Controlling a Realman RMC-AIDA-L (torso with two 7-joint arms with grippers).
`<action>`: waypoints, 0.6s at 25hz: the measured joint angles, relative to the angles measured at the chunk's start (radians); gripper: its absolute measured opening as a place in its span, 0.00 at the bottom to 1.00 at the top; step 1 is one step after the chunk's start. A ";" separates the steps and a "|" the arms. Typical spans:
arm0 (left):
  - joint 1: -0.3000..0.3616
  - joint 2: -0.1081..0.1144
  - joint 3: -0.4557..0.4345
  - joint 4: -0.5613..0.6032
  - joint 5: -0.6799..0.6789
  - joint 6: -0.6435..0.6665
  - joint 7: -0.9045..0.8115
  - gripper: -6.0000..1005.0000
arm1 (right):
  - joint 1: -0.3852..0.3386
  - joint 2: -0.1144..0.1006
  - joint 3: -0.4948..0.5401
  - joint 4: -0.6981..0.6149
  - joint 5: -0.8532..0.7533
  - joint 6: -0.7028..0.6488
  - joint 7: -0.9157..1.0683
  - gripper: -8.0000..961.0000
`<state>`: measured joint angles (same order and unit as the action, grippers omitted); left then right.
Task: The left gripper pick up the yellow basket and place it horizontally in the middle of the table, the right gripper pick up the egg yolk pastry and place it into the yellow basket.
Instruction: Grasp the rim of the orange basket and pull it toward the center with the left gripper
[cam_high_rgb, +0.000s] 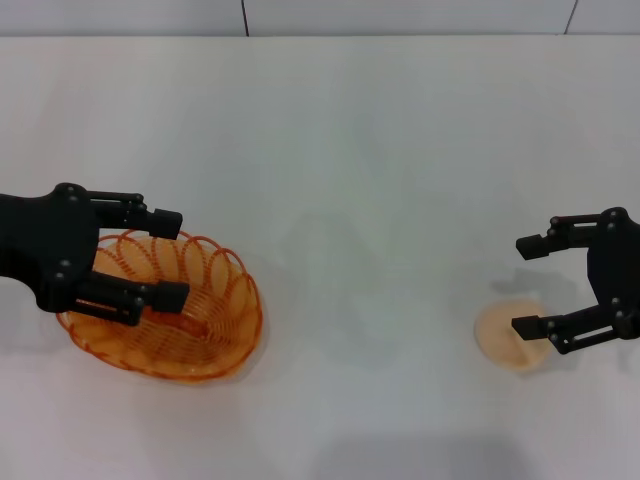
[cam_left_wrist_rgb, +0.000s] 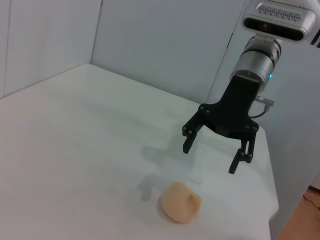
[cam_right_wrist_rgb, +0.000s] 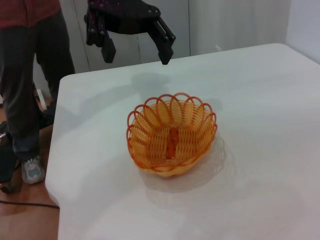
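Note:
The yellow basket (cam_high_rgb: 195, 315) sits upright on the white table (cam_high_rgb: 350, 150) at the front left; it also shows in the right wrist view (cam_right_wrist_rgb: 171, 135), and a small orange item lies in it. My left gripper (cam_high_rgb: 170, 258) hangs open over the basket's left part, holding nothing; the right wrist view shows this gripper (cam_right_wrist_rgb: 136, 56) well above the basket. The egg yolk pastry (cam_high_rgb: 503, 337) lies on the table at the front right, and also shows in the left wrist view (cam_left_wrist_rgb: 181, 202). My right gripper (cam_high_rgb: 527, 285) is open and empty, just above and beside the pastry, as the left wrist view of it (cam_left_wrist_rgb: 210, 159) confirms.
A person (cam_right_wrist_rgb: 30, 75) in dark trousers stands beyond the table's left edge. The table's right edge (cam_left_wrist_rgb: 272, 200) runs close to the pastry. A grey wall (cam_high_rgb: 400, 15) stands behind the table's far edge.

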<state>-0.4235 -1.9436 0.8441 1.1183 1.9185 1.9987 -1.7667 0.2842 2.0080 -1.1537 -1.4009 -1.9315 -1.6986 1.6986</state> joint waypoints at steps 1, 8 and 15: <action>0.000 0.000 0.000 0.000 0.000 0.000 0.000 0.87 | 0.000 0.000 0.000 -0.001 0.001 -0.001 0.000 0.89; 0.003 0.000 0.000 0.000 0.000 0.000 0.001 0.87 | 0.000 0.000 0.000 -0.003 0.006 -0.002 -0.001 0.89; 0.002 0.000 -0.001 0.000 -0.001 0.000 0.003 0.87 | 0.000 0.001 0.000 -0.003 0.009 -0.001 -0.006 0.89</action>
<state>-0.4219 -1.9435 0.8436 1.1183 1.9175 1.9988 -1.7641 0.2838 2.0088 -1.1535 -1.4036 -1.9223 -1.7000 1.6928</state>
